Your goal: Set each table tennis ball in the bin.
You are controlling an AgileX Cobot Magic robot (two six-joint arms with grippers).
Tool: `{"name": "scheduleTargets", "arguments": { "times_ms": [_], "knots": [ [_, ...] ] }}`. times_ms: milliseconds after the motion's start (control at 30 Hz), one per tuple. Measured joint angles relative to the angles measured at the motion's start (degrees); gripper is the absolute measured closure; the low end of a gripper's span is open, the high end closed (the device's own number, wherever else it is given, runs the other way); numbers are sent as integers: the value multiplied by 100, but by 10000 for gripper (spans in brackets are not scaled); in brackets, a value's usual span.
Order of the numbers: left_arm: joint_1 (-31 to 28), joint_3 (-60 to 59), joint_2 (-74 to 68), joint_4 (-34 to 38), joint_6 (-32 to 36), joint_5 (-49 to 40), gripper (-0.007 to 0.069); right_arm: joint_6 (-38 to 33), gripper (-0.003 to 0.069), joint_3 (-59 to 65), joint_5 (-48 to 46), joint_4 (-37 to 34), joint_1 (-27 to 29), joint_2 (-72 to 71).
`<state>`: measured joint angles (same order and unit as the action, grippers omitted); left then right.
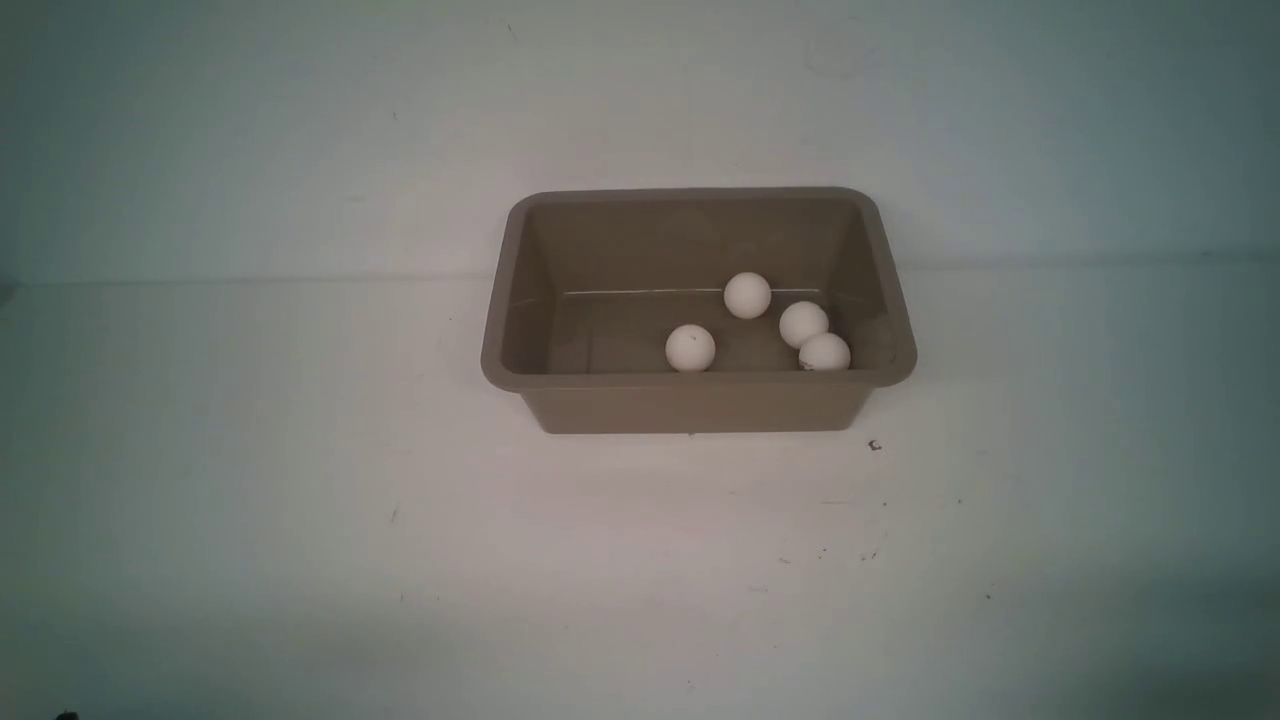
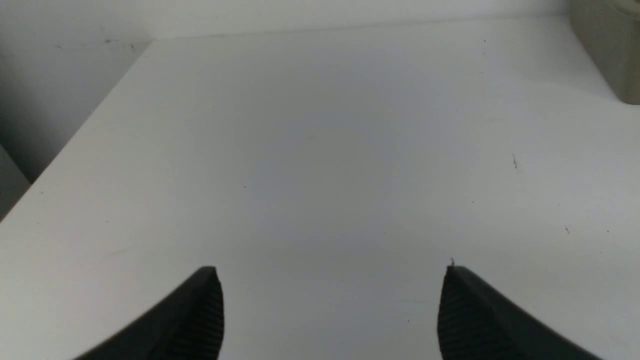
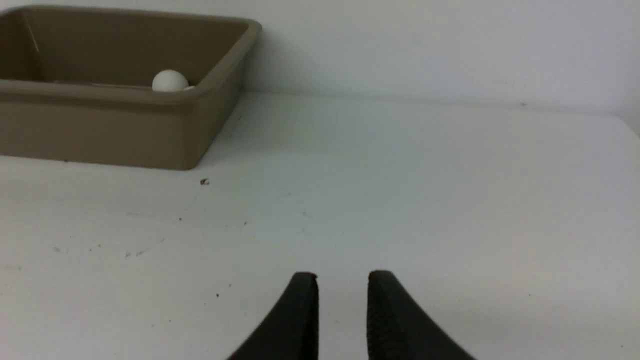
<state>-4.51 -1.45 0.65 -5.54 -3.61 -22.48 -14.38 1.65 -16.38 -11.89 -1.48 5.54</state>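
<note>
Resting low in the lower part of each wrist view, both claws hang over bare table [image 1: 250, 520] with nothing between their tips. The left gripper [image 2: 332, 300] stands with its jaws wide apart; the right gripper [image 3: 342, 300] has its jaws drawn close, a narrow gap left between them, clamped on nothing. Neither arm shows in the front view.

Beyond them, near the middle of the front frame, sits the bin [image 1: 700, 405], and all four balls lie on its floor: one [image 1: 690, 347] left of centre by the near wall, one [image 1: 825, 352] against the near wall toward the right, one [image 1: 803, 323] touching or just behind it, and one [image 1: 747, 295] farther back. No ball shows on the table, so the task looks done.

Such balls are likely very light, stiff-shelled and smooth, so they would roll at a touch and could squirt from a hard pinch; a gentle hold across the widest part seems best. The bin's sloping walls should keep them in.

Open table lies in front of the bin and to either side, with the wall behind it. In the left wrist view the table's edge drops away at the left of the frame, with the bin's corner [image 2: 607, 50] at the upper right; in the right wrist view the bin [image 3: 125, 130] fills the upper left, one ball [image 3: 170, 81] showing over its rim.
</note>
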Motion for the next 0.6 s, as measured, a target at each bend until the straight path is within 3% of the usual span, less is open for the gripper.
{"name": "scheduleTargets", "arguments": {
  "times_ms": [600],
  "knots": [
    [0,0,0,-2,0,0,104,0,521,-5,-407,-10,0,-445]
  ]
}}
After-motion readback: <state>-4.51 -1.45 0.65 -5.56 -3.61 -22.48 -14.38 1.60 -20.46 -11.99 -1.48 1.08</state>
